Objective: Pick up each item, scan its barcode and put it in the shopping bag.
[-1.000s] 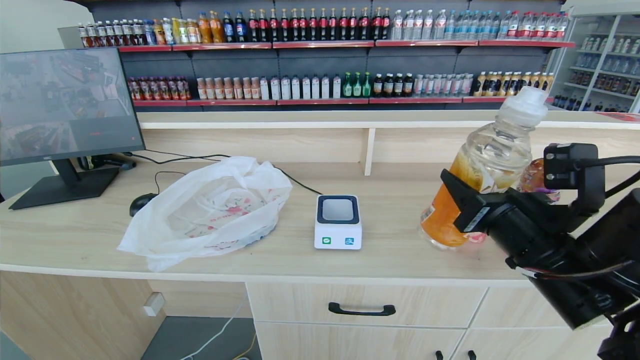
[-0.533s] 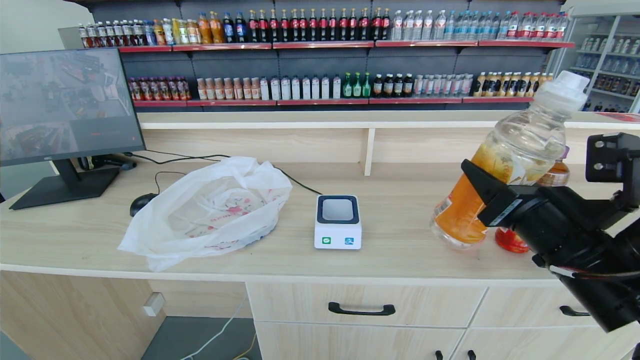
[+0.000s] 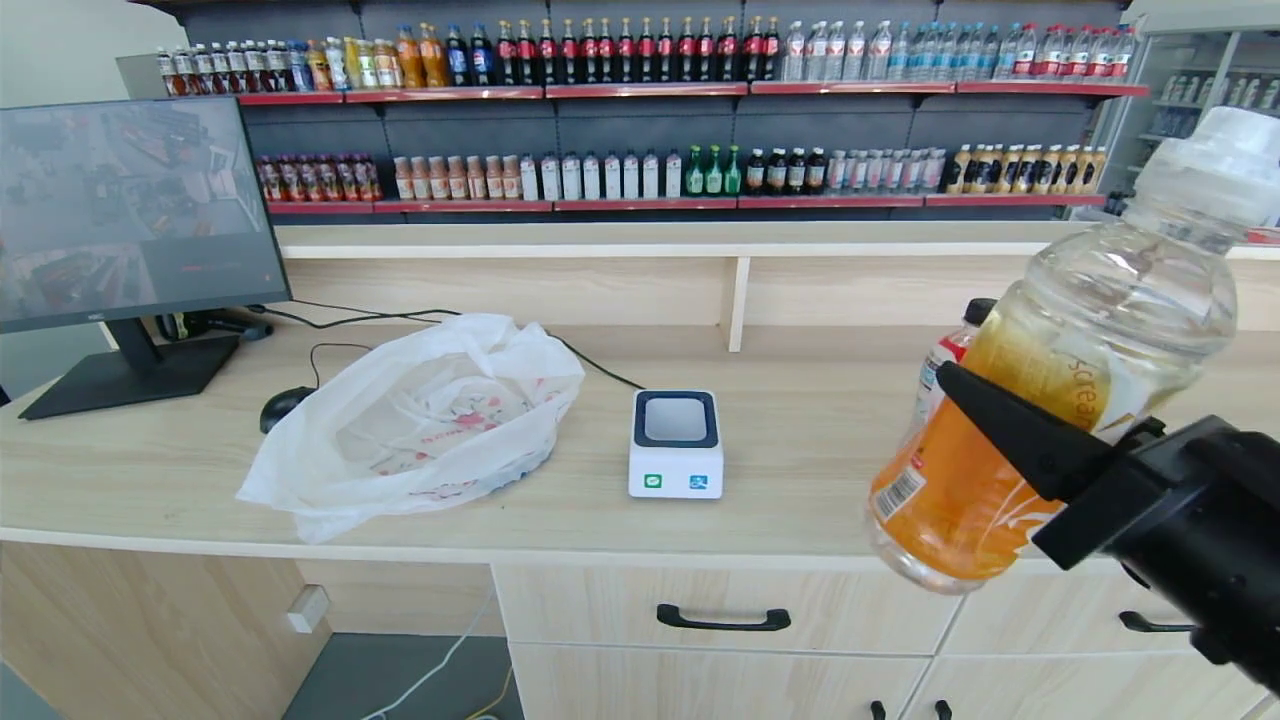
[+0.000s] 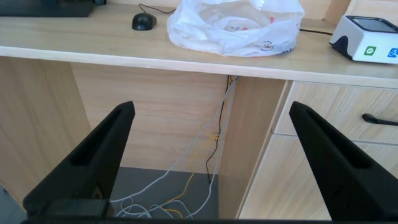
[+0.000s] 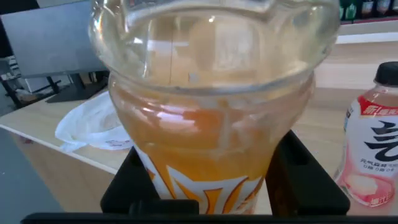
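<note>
1. The orange drink bottle (image 3: 1050, 370) hangs tilted at the robot's right, over the front edge of the bench (image 3: 800, 520), and the right gripper (image 3: 1040, 450) has its fingers (image 3: 1000, 425) clamped around its middle.
2. Its barcode (image 3: 897, 492) sits low on the label, so the bottle is best carried left and turned squarely to face the scanner (image 3: 676, 443).
3. The shopping bag (image 3: 420, 420) lies left of the scanner, and the left gripper (image 4: 211, 115) gapes wide, empty, below bench height.
</note>
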Robot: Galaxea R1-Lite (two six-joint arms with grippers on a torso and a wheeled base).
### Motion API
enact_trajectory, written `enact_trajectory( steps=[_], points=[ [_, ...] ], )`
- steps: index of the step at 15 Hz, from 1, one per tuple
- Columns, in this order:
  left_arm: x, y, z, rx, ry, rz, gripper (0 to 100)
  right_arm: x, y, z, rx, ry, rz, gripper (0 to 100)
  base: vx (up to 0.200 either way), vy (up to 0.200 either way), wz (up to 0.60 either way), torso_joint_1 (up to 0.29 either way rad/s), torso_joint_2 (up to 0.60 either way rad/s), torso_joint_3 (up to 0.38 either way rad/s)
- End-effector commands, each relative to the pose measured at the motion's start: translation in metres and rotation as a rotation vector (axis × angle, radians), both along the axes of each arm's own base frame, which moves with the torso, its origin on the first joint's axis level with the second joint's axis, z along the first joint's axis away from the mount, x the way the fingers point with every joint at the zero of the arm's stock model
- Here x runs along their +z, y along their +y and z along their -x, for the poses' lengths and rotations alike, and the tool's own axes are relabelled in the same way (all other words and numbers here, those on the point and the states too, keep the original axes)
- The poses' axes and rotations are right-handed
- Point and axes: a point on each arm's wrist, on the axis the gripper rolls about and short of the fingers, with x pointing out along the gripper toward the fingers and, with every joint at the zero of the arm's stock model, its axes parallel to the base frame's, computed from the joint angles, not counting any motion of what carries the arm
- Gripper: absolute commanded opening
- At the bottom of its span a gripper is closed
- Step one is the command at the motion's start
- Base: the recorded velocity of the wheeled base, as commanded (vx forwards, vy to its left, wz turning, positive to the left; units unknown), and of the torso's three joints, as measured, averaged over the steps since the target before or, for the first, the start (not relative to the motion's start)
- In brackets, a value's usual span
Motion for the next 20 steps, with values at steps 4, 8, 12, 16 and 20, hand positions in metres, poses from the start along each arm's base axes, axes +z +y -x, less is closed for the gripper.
enact_trajectory(
  steps=[4, 8, 12, 16, 20],
  points=[
    [0.0, 0.0, 0.0, 0.0, 0.0, 0.0, 100, 0.019, 0.018, 0.02, 0.171, 0.051, -0.187, 0, 0.0, 0.0, 0.0, 0.0, 0.0, 0.0],
    [0.0, 0.0, 0.0, 0.0, 0.0, 0.0, 100, 0.017, 0.043, 0.028, 0.34, 0.196, -0.362, 0, 0.0, 0.0, 0.0, 0.0, 0.0, 0.0],
    [0.0, 0.0, 0.0, 0.0, 0.0, 0.0, 100, 0.011, 0.059, 0.021, 0.479, 0.319, -0.505, 0, 0.0, 0.0, 0.0, 0.0, 0.0, 0.0],
    [0.0, 0.0, 0.0, 0.0, 0.0, 0.0, 100, 0.005, 0.072, 0.016, 0.571, 0.327, -0.597, 0, 0.0, 0.0, 0.0, 0.0, 0.0, 0.0],
    [0.0, 0.0, 0.0, 0.0, 0.0, 0.0, 100, -0.012, 0.094, 0.004, 0.577, 0.294, -0.604, 0, 0.0, 0.0, 0.0, 0.0, 0.0, 0.0]
  ],
)
